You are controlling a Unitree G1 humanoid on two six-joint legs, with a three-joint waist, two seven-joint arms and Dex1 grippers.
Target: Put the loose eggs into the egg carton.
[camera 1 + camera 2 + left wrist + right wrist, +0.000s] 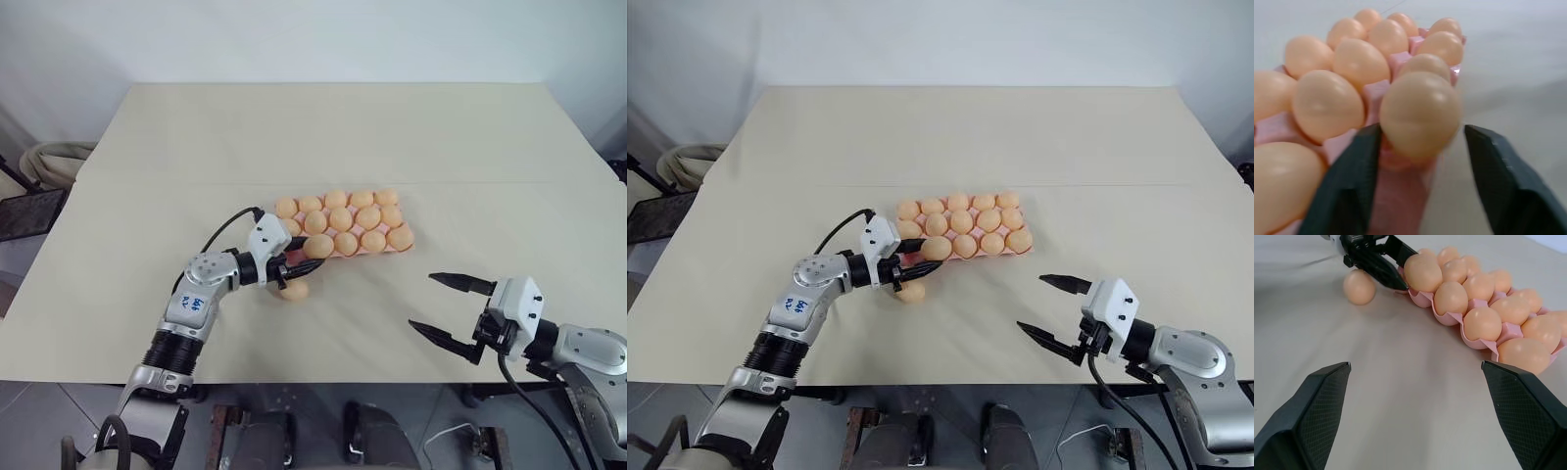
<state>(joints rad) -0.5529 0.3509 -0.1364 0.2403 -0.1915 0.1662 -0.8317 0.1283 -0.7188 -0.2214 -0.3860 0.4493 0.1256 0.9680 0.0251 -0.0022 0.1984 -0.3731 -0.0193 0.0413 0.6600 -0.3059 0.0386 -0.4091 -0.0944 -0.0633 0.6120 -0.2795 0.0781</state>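
Note:
The pink egg carton (pixel 1476 343) lies mid-table with an egg in nearly every cup. My left gripper (pixel 302 262) is at its near left corner, fingers on either side of the egg next to the empty corner cup (pixel 1420 115). That egg rests in its cup. One finger touches it and the other stands off with a visible gap, so the gripper is open. One loose egg (pixel 292 291) lies on the table just below that gripper, also seen as the lone egg (pixel 1359 286) beside the carton. My right gripper (pixel 421 301) hovers open and empty near the table's front right, well clear of the carton.
The table's front edge (pixel 323 377) runs close below both arms. A beige cushion and a dark object (pixel 39 176) sit off the table's left side. Bare tabletop lies between the carton and the right gripper.

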